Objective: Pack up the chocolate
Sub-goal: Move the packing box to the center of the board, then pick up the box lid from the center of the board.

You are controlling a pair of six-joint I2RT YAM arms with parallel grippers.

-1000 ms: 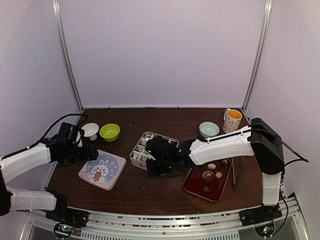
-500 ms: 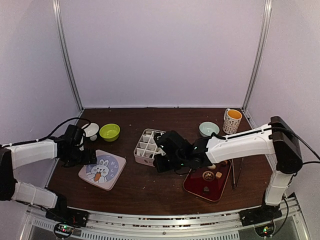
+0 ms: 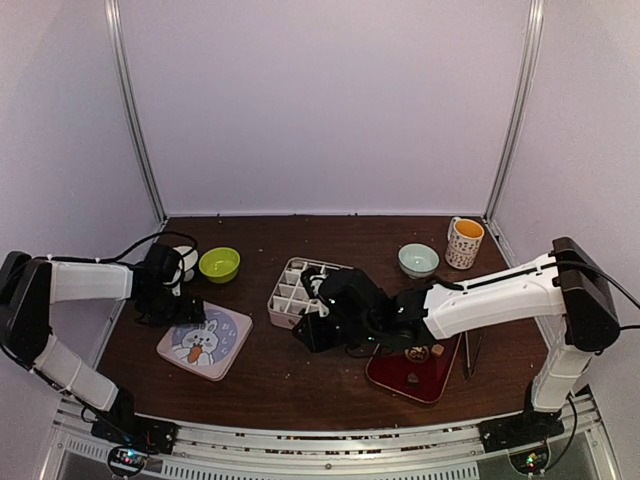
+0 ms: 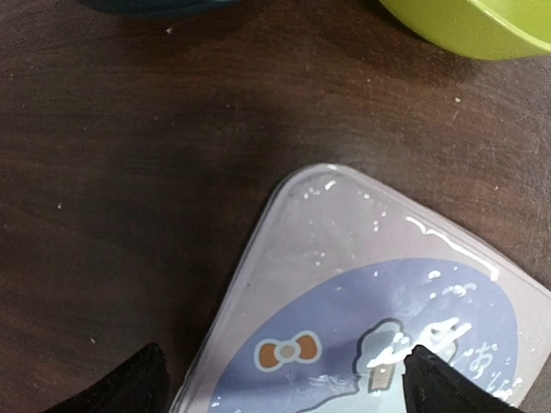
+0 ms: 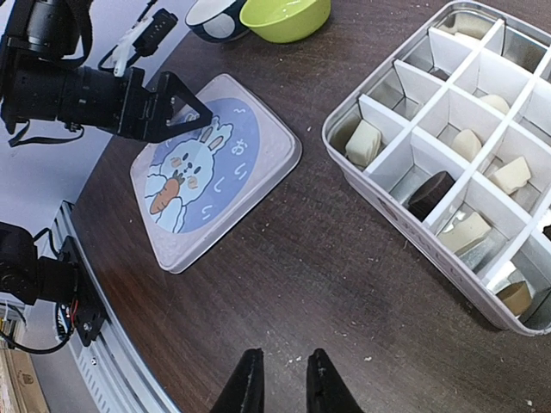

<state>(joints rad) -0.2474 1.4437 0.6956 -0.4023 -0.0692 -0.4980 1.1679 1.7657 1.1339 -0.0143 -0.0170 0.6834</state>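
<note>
Over the rabbit-print lid (image 4: 387, 301) the left pincer (image 4: 282, 361) is spread wide; the right pincer (image 5: 285, 357) is barely parted, empty.

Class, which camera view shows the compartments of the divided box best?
The right wrist view: the divided box fills its right side, with chocolate pieces visible in separate cells. The top external view shows it small and partly behind the right arm. The left wrist view does not show it.
</note>
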